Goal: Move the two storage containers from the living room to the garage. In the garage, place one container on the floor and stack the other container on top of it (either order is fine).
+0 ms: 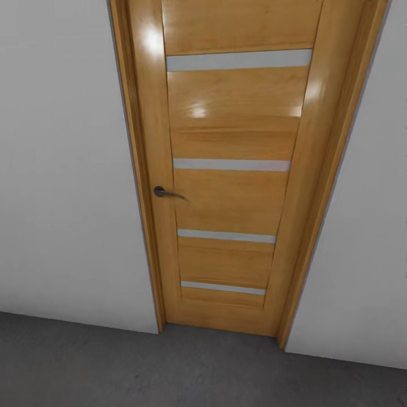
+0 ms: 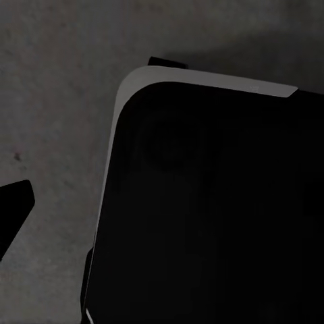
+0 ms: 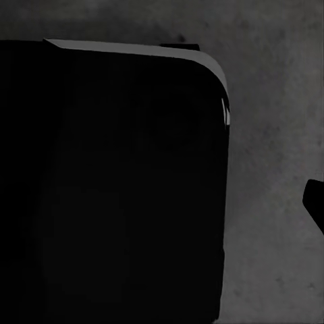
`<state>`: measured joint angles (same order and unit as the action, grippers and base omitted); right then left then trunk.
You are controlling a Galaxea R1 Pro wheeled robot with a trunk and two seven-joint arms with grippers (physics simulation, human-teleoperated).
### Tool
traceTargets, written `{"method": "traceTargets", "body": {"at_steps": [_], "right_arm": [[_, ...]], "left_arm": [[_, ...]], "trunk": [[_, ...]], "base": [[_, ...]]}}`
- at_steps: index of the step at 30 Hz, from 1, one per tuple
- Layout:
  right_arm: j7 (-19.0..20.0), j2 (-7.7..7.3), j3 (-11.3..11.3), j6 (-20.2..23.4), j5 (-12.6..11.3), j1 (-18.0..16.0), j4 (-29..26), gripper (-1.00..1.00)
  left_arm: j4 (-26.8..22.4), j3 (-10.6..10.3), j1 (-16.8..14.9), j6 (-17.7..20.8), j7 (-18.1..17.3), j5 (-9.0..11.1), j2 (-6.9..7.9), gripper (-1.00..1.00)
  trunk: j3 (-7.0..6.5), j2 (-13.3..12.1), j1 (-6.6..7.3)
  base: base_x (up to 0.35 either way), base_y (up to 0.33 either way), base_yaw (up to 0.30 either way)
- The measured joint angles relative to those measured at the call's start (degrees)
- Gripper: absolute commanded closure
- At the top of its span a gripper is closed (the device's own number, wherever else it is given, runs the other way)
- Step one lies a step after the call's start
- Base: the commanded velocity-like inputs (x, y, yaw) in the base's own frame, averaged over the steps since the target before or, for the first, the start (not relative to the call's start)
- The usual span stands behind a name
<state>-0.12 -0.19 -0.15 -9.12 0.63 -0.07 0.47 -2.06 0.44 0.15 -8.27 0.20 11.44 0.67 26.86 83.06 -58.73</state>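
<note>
I'm squared up to a wooden door (image 1: 226, 169) with pale slatted strips, shut in its frame, its dark lever handle (image 1: 164, 193) on my left side of the panel. Pale grey walls (image 1: 62, 169) flank it, and rough dark grey floor (image 1: 169, 373) runs up to the threshold, so this looks like the garage.

Both wrist cameras look down at that same concrete-like floor (image 2: 54, 101), past a big black rounded body (image 2: 216, 216) that I take to be my own base. A dark tip (image 2: 15, 202) pokes in at the left wrist's edge, another (image 3: 316, 202) at the right's; whether either pincer is clenched or released, I can't tell.

No orange-red containers anywhere here, so I can't say where they sit. My read: I'm in transit between rooms. Next calls for getting through this door or turning away from it.
</note>
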Motion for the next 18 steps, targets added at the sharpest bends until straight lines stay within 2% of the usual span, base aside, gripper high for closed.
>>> {"method": "traceTargets", "body": {"at_steps": [6,18], "right_arm": [[-0.03,0.01,-0.15,0.13,-0.07,0.0,0.0,-1.0],[-0.04,0.02,-0.07,0.06,-0.06,0.0,-0.01,-1.0]], "left_arm": [[-0.03,0.0,0.0,0.02,-0.04,0.0,0.01,-1.0],[0.0,0.0,-0.01,0.01,-0.04,0.0,0.03,-1.0]], "trunk": [[-0.04,0.0,0.0],[-0.04,0.0,0.0]], "base": [[0.0,0.0,-0.167],[0.015,0.0,-0.018]]}}
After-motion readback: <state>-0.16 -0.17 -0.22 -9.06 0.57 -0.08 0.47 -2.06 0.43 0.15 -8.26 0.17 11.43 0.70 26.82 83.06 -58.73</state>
